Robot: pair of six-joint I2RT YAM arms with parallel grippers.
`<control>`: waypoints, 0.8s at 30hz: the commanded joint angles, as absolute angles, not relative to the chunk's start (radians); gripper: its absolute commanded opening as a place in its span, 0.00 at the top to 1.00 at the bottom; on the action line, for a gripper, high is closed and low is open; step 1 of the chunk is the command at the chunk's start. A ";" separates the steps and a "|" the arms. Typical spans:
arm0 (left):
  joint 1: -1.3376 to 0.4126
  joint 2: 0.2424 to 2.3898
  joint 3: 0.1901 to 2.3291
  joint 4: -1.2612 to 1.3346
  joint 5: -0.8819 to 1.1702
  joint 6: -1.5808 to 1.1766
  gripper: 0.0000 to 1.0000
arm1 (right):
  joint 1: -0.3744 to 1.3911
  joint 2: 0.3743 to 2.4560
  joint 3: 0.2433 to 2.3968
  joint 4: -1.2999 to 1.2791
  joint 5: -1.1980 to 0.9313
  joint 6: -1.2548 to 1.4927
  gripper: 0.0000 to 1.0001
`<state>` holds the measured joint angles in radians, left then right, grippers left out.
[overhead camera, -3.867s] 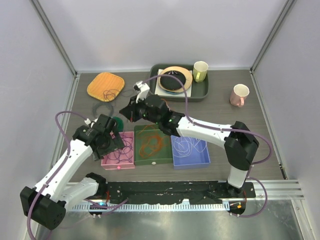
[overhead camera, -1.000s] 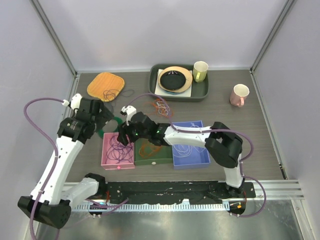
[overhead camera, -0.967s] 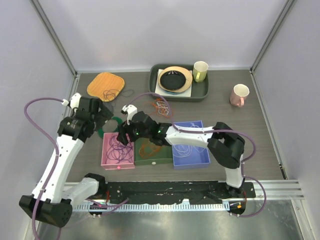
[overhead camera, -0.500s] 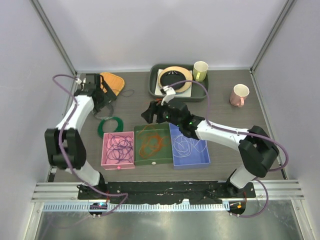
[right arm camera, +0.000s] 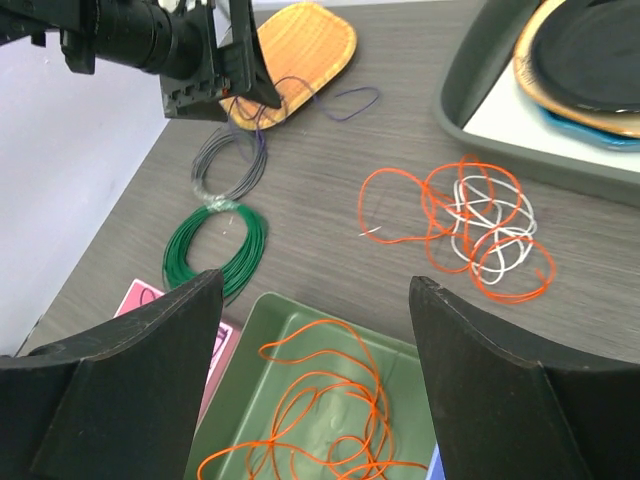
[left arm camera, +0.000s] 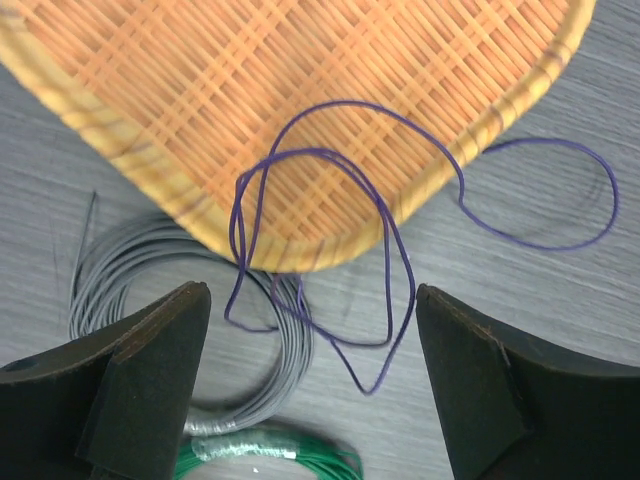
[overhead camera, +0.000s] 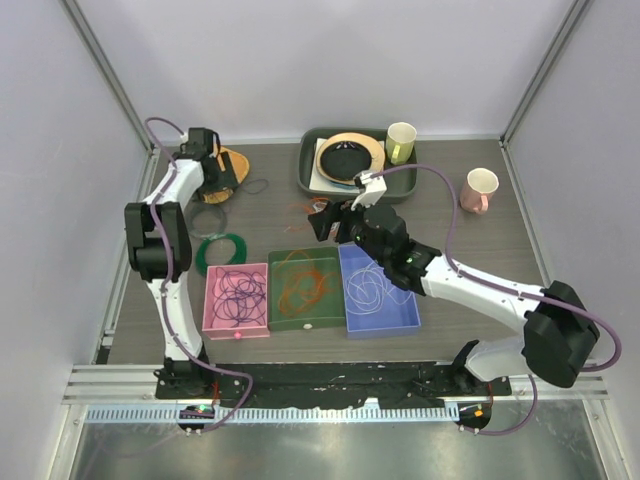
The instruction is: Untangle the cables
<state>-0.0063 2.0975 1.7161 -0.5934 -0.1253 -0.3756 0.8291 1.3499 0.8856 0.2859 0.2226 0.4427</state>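
A tangle of orange and white cables (overhead camera: 318, 208) (right arm camera: 478, 228) lies on the table behind the trays. My right gripper (overhead camera: 326, 224) (right arm camera: 315, 300) hovers open just on its near side, above the back edge of the green tray (right arm camera: 262, 318), and holds nothing. A dark purple cable (left arm camera: 400, 258) (overhead camera: 258, 186) is draped over the edge of a wicker mat (left arm camera: 330, 90) (overhead camera: 232, 165) at the back left. My left gripper (overhead camera: 212, 186) (left arm camera: 312, 330) hangs open over it, with the cable's lower loops between its fingers and untouched.
The pink tray (overhead camera: 212, 322) holds purple cables, the green tray (overhead camera: 274, 322) orange ones and the blue tray (overhead camera: 382, 326) white ones. A grey coil (left arm camera: 270, 340) and a green coil (overhead camera: 222, 250) lie near the mat. A dark tray of plates (overhead camera: 398, 185), a yellow mug (overhead camera: 401, 142) and a pink mug (overhead camera: 480, 190) stand at the back.
My left arm has swung back from beside the pink tray to the wicker mat. My right gripper has moved from over the pink tray to beside the orange and white tangle.
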 commanded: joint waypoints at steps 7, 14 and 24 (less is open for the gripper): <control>-0.006 2.198 1.937 -0.721 -0.153 -0.296 0.90 | 0.824 1.284 0.854 0.287 0.342 0.417 0.20; -0.006 2.036 1.941 -0.746 -0.097 -0.334 1.00 | 0.822 1.241 0.828 0.284 0.387 0.414 0.20; -0.021 1.600 1.830 -0.604 0.127 -0.451 1.00 | 0.821 1.181 0.775 0.307 0.422 0.414 0.20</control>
<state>-0.0078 1.7397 1.8236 -0.6838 0.0082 -0.3943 0.8268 1.2259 0.7914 0.2577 0.3882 0.4206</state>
